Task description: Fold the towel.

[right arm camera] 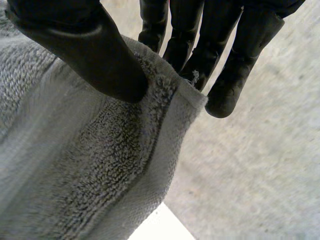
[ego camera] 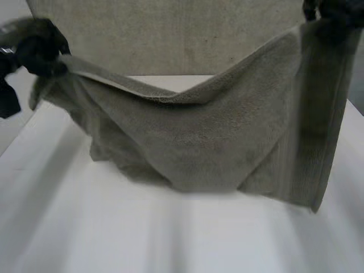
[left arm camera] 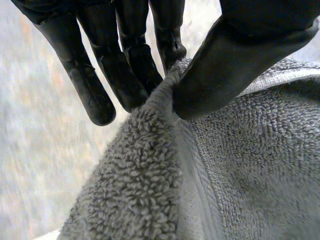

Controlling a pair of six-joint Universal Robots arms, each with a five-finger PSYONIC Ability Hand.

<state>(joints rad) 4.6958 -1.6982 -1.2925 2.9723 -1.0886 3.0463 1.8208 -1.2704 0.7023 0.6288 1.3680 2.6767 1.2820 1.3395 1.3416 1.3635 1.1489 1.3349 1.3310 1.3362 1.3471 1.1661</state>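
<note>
Above the white table (ego camera: 68,227): you have the towel (ego camera: 216,136) lifted between both hands. Its top edge dips in the middle, and its lower part hangs free above the tabletop.
Left hand (left arm camera: 235,65): it is at the far left, raised off the table. The thumb presses against nearly straight fingers, pinching the towel's edge at what looks like a top corner. One finger stands free beside the pinch.
Right hand (right arm camera: 85,55): it is at the far right and higher than your left. The thumb lies on the looped face with the fingers behind, nipping the corner where the flat hem band (right arm camera: 167,150) ends.
Why the corners: gripping there lets the cloth's own weight pull it open. That gives you straight edges to match, not a heap.
Why the sag: your hands appear closer together than the towel is wide, so the top edge hangs slack. With the right hand higher, the right side falls as a long flap toward the near right.
Step in hand: this looks like spreading the towel before laying it down for a first fold.
Progress: early, I judge, because no tidy fold shows.
Next move calls for: drawing the hands apart and level until the top edge runs straight, then lowering.
Risk: both pinches sit close to the hem, so a sharp pull could slip a corner free.
</note>
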